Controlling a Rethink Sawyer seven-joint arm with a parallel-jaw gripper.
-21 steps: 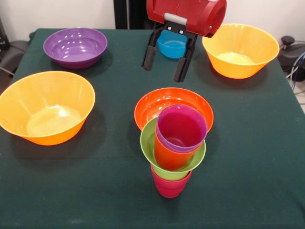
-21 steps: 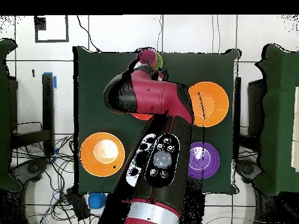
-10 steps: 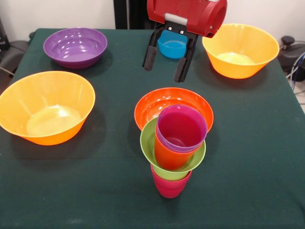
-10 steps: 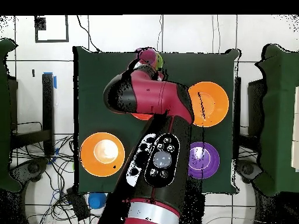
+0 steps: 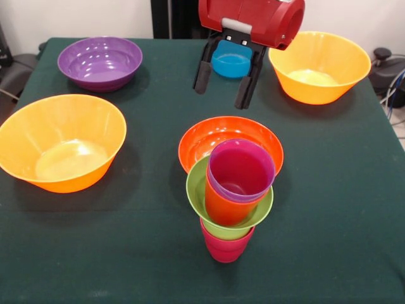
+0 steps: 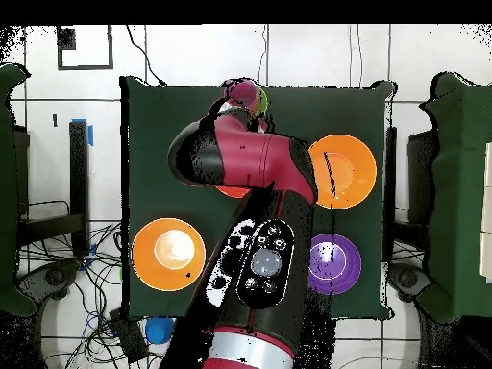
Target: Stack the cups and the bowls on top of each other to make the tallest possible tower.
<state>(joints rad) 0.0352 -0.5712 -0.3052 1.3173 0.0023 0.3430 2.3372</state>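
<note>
A narrow tower: crimson cup at the base, lime green bowl, orange-red cup, purple cup on top. The gripper hangs behind it, fingers wide apart, empty.

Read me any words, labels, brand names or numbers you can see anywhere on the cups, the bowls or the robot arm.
No readable text in either view.
The cups in the tower, the bowls and the table cloth are plain.
The round buttons on the arm in the overhead view carry marks too small to read.
</note>
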